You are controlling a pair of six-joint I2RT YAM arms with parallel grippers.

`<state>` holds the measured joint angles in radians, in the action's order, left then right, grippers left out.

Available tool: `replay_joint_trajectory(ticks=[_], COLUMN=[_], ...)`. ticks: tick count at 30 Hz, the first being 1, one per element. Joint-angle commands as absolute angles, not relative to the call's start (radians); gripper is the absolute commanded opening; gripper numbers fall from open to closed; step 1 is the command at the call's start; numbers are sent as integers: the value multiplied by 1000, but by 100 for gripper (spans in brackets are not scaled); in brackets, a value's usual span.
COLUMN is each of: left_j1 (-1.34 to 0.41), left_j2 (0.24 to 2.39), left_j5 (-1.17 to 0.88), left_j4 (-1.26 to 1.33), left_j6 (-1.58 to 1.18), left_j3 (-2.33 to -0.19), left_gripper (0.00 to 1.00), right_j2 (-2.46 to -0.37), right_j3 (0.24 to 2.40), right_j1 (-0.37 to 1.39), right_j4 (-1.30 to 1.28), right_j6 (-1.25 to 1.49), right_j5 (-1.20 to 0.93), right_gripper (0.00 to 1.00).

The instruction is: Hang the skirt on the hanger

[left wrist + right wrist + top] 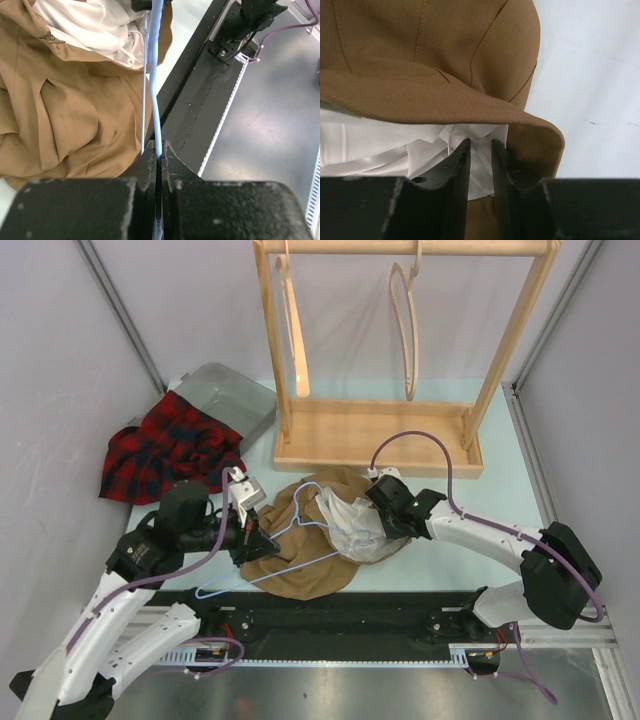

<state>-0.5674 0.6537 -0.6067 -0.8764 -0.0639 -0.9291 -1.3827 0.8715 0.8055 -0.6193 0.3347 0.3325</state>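
A brown skirt (pixel 305 565) with white lining (pixel 350 525) lies crumpled at the table's near middle. A light blue wire hanger (pixel 262 575) lies across it, hook toward the rack. My left gripper (pixel 255 537) is at the skirt's left edge, shut on the hanger's wire (pixel 152 75); in the left wrist view the left gripper (pixel 158 150) pinches the wire beside the brown cloth (pixel 75 110). My right gripper (pixel 375 527) is at the skirt's right side. In the right wrist view the right gripper (pixel 480 145) is part open around white lining (pixel 380 150) under the folded brown waistband (pixel 420 60).
A wooden rack (pixel 380 435) with two wooden hangers (pixel 405 320) stands at the back. A red plaid garment (pixel 165 445) lies at the left, partly on a grey bin (pixel 235 400). A black rail (pixel 350 615) runs along the near edge.
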Motion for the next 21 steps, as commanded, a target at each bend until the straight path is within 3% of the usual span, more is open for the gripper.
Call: replay_joint_trajectory(ticks=[1,10,12,18,21], left_j1=[-571,-571,-571,-571,-571], left_j2=[669,703,709,718,719], left_j5=[-663,-704,-704,-701,-703], left_j4=[-810,-779,-778,-775,-753], left_j6=[-77,-74,-69,-64,-75], left_j3=[-930,-913,-910,-907,-902], left_gripper=[0,0,0,0,0], right_j2=[-1391,-1400,-1408,-1410,-1384], right_j3=[920,928,927,920,927], right_j1=[801,802,801,802,805], right_j4=[-577,-537,-532,-537,-551], right_j6=[318,314,316,337,347], right_j5=[357,423,420,417,426], right_gripper=[29,40,38,14,11])
